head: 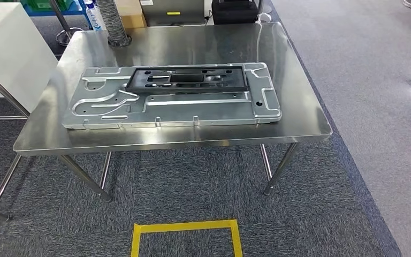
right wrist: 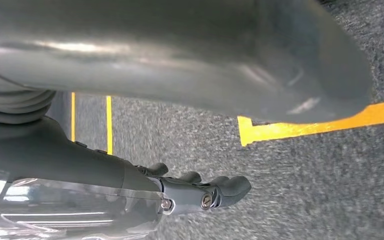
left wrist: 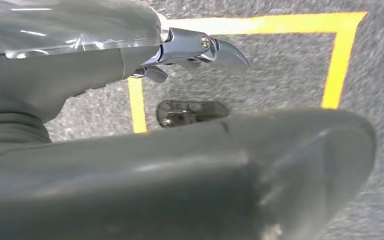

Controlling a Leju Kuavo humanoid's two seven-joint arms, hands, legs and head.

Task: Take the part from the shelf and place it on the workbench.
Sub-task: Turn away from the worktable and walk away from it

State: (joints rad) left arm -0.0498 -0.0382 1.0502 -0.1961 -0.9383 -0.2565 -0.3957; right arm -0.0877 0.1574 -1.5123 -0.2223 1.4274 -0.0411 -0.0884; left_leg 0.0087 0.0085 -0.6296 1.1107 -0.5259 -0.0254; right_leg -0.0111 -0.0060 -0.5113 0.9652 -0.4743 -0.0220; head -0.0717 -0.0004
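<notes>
A black plastic frame-like part (head: 187,79) lies flat on a large stamped silver metal panel (head: 192,104). The panel rests on the steel workbench (head: 182,43) straight ahead of me. My left hand (left wrist: 130,165) hangs over grey carpet, thumb and fingers (left wrist: 200,47) apart, with nothing in it. My right hand (right wrist: 130,60) hangs the same way above the carpet. Its dark fingers (right wrist: 220,192) are slightly bent at the tips and hold nothing.
A yellow tape square (head: 186,227) marks the carpet in front of the bench. A grey ribbed hose (head: 112,21) stands at the bench's back left corner. A white cabinet (head: 5,48) stands to the left, and boxes sit behind the bench.
</notes>
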